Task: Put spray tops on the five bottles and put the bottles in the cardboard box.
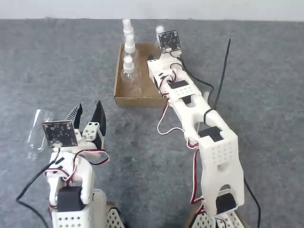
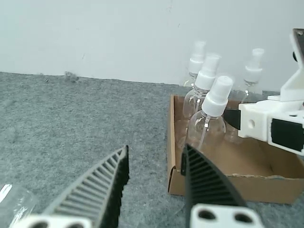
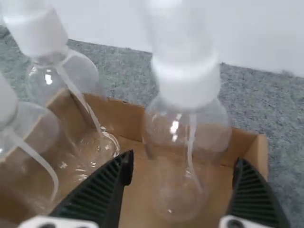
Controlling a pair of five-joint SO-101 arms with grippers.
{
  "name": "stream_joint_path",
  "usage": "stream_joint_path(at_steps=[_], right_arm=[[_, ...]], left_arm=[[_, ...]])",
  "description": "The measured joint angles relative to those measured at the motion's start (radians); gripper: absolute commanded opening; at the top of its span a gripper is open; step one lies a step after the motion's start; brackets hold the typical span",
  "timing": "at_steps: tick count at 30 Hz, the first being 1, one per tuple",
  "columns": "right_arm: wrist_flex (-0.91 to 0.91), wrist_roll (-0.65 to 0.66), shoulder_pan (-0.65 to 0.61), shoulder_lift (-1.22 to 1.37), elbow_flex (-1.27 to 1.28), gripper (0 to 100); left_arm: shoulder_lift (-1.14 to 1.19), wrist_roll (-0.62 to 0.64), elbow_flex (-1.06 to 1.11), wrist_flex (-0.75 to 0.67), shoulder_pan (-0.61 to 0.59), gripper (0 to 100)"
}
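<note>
The box (image 1: 137, 101) stands on the grey bench (image 1: 57, 61) at the far middle, open side up. Along its left wall three capped bottles stand upright in a row: the front bottle (image 1: 129, 71), the middle bottle (image 1: 129, 46) and the back bottle (image 1: 127, 27), each with a white spray top. A fourth bottle (image 1: 160, 31), also capped, stands upright in the far right corner of the box. The right arm (image 1: 199, 118) stretches across the bench to that corner, its wrist over the box. In the right wrist view the right pincer (image 3: 183, 159) is spread wide, one dark finger to either side of the fourth bottle (image 3: 183, 142), with a gap showing on both sides, so it grips nothing; the brown wall of the box (image 3: 123, 116) runs behind. The left arm (image 1: 71, 166) sits at the near left, well apart from the box. The left pincer (image 1: 89, 105) is held partly open and empty, its ribbed tips pointing toward the box (image 2: 247, 187) in the left wrist view, where the front bottle (image 2: 209, 111) and the right arm (image 2: 275, 121) also show. A loose bottle (image 1: 37, 127) of clear plastic lies on its side on the bench just left of the left pincer, outside the box; whether it carries a top I cannot tell.
</note>
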Motion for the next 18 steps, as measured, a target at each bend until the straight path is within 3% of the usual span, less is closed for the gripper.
stream_joint_path(at_steps=[18], right_arm=[[0.003, 0.000, 0.000, 0.038, -0.026, 27.9]], left_arm=[[0.000, -0.002, 0.000, 0.000, 0.000, 17]])
